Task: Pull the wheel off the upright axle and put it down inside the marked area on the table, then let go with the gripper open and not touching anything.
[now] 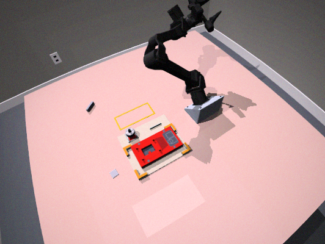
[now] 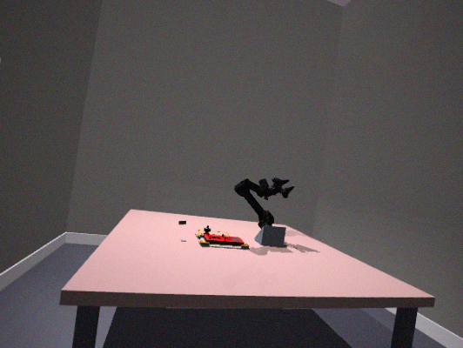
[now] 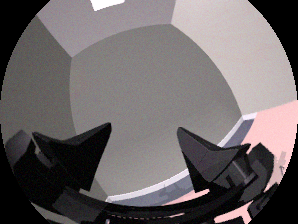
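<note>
Silver wheel [image 1: 131, 132] sits on its upright axle at a corner of the red board [image 1: 157, 147], mid-counter [image 1: 76, 195], beside the yellow-outlined area [image 1: 134, 115]. Claw [image 1: 204, 13] spread wide, holding nothing, raised past the far counter edge, aimed away; wheel lies well below and behind it.

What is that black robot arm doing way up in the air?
Nothing is being handled yet. The gripper is open and empty, raised high above the far edge of the pink table and facing the wall. Its job is the small silver wheel, which sits on its upright axle at the corner of the red board. The yellow marked area beside it has nothing in it.
</note>
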Action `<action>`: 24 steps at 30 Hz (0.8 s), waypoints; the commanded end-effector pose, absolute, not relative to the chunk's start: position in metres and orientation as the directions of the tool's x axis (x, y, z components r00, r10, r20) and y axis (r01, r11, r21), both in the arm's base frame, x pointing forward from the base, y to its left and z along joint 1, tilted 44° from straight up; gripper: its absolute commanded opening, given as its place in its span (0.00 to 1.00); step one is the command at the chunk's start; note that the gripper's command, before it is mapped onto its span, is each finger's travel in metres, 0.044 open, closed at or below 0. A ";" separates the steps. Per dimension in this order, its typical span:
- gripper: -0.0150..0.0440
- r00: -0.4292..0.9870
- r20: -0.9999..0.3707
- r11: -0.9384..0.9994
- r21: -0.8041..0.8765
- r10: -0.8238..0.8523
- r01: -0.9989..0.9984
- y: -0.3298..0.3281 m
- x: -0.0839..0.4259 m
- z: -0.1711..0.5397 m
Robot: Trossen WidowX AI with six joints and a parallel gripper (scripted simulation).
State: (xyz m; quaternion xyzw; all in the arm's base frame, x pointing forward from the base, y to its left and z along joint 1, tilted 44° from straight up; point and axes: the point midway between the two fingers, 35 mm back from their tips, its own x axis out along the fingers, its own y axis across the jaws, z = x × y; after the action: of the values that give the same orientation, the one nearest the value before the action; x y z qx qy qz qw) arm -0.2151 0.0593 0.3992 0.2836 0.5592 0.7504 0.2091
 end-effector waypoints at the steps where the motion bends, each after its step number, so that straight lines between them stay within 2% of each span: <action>1: 0.89 -0.756 0.191 -0.288 0.958 0.627 0.003 0.058 -0.216 0.399; 4: 0.76 -0.809 0.174 -0.298 0.955 0.562 -0.001 0.039 -0.226 0.398; 14: 0.76 -0.966 0.099 -0.360 0.933 0.239 0.007 -0.053 -0.247 0.393; 24: 0.76 -0.994 0.011 -0.435 0.899 -0.109 0.058 -0.151 -0.231 0.383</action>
State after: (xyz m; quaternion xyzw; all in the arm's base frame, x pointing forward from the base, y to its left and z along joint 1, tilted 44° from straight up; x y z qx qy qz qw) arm -0.2423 -0.1149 0.3840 0.0234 0.5409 0.8407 -0.0010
